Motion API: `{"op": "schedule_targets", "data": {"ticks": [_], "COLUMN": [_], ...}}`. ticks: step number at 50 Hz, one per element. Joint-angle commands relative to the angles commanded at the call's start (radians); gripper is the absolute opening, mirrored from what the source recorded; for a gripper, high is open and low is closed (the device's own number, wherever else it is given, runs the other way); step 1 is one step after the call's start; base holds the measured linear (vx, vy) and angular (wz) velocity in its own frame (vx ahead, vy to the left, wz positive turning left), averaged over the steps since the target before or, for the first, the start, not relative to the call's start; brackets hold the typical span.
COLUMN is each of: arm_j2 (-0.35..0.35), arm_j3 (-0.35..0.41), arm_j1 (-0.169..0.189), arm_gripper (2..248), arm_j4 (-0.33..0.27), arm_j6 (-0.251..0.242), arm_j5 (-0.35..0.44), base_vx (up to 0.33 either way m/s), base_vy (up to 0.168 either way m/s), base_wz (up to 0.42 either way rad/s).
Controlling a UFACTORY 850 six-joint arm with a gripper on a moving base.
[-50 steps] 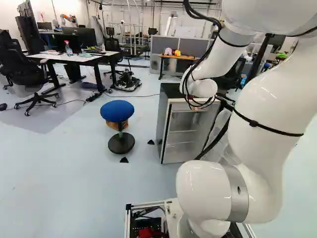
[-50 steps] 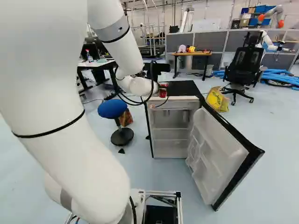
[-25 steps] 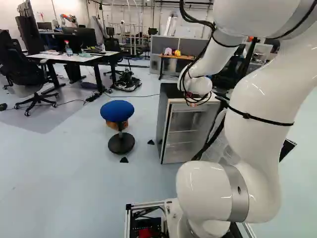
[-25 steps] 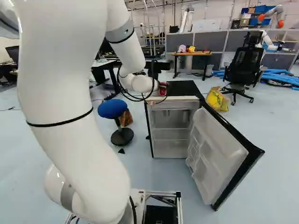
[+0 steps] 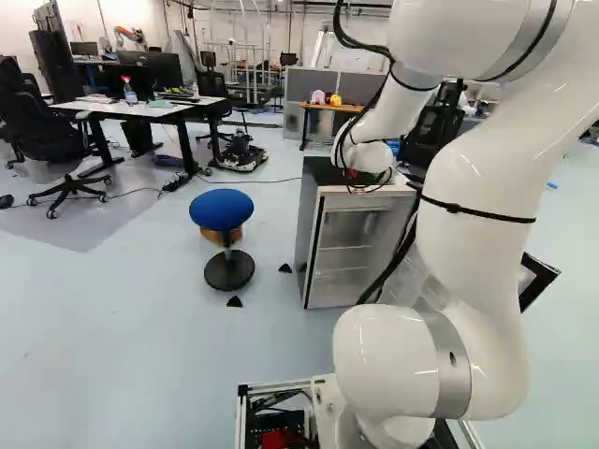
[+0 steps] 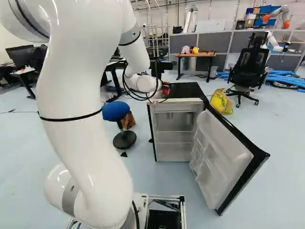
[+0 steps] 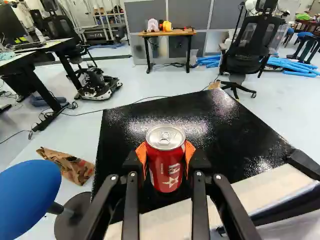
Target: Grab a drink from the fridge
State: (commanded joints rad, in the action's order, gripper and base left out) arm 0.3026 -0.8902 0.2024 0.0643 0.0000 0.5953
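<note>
- At the left of the left base view, a black office chair (image 5: 37,126) stands beside a white worktop (image 5: 140,109) with a spray bottle (image 5: 129,92) on it.
- Nearer the middle there, I see a blue stool (image 5: 221,210) with a round black foot; a brown paper bag (image 7: 70,165) lies on the floor close by it.
- Next, my jaws pinch a red can (image 7: 166,162) from both sides with their orange pads (image 7: 142,156). I hold it upright over the fridge's black top (image 7: 200,117); whether its base touches there, I cannot tell.
- Below it, the fridge (image 6: 175,131) shows its shelves, its door (image 6: 220,157) swung open to the right in the right base view.
- Farther right, beyond the door, is another black chair (image 6: 249,64).
</note>
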Motion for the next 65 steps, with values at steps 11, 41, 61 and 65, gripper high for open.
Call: {"op": "schedule_targets", "data": {"ticks": [11, 41, 61, 65], "arm_j2": [0.034, 0.108, 0.136, 0.146], "arm_j3": [-0.041, -0.097, -0.13, -0.138], "arm_j1": [-0.006, -0.011, -0.014, -0.015], "arm_gripper": [95, 95, 95, 95], "arm_j4": [0.0, 0.0, 0.0, 0.0], "arm_j6": [0.0, 0.0, 0.0, 0.0], "arm_j5": [0.007, 0.029, 0.069, 0.069], "base_vx": [0.0, 0.0, 0.0, 0.0], "base_vy": [0.0, 0.0, 0.0, 0.0], "base_wz": [0.0, 0.0, 0.0, 0.0]}}
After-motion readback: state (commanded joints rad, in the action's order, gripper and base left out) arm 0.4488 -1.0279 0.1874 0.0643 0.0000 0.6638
